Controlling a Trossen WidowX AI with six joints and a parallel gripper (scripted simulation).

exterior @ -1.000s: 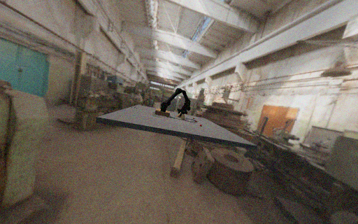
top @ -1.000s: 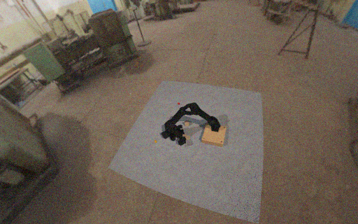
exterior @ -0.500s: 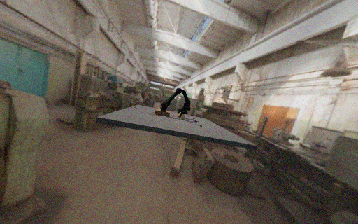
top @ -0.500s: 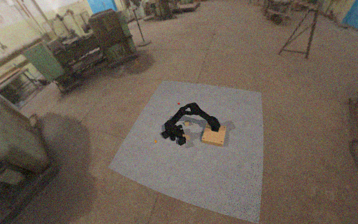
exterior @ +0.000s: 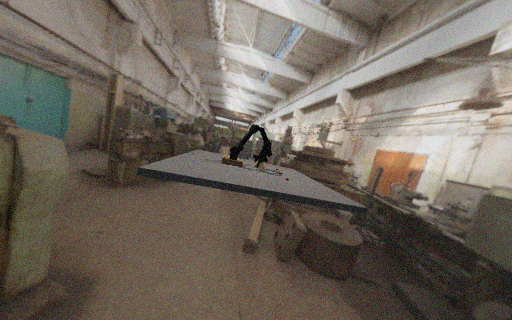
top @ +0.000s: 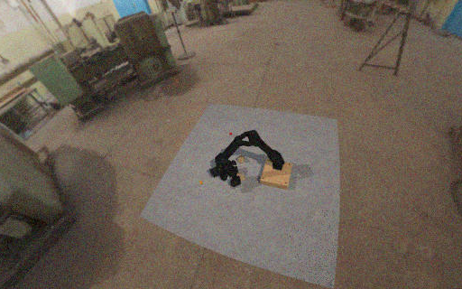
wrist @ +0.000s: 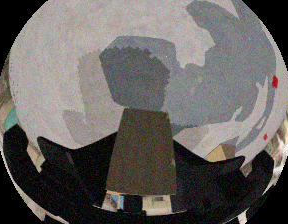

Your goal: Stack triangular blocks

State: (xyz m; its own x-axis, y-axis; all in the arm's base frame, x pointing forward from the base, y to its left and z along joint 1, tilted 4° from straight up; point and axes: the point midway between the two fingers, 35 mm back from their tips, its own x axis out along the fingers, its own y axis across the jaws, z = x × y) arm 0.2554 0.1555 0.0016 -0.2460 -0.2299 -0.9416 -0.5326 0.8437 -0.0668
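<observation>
A tan wooden triangular block (top: 276,177) (exterior: 232,161) shows left of the arm's base on the grey table (top: 254,226) (exterior: 272,187). My gripper (top: 276,162) (exterior: 236,155) (wrist: 143,136) is right at its top and is shut on it. In the wrist view the block (wrist: 143,159) stands out as a brown slab between the dark fingers, with its shadow on the table ahead. In the top and exterior views I cannot tell the two triangular blocks apart, or whether one lies under the other. A small tan piece (top: 241,159) shows by my gripper.
A small red marker (top: 230,134) (wrist: 275,82) and a small orange one (top: 200,182) lie on the table near my gripper. The table stands in a workshop hall; machines stand on the floor around it.
</observation>
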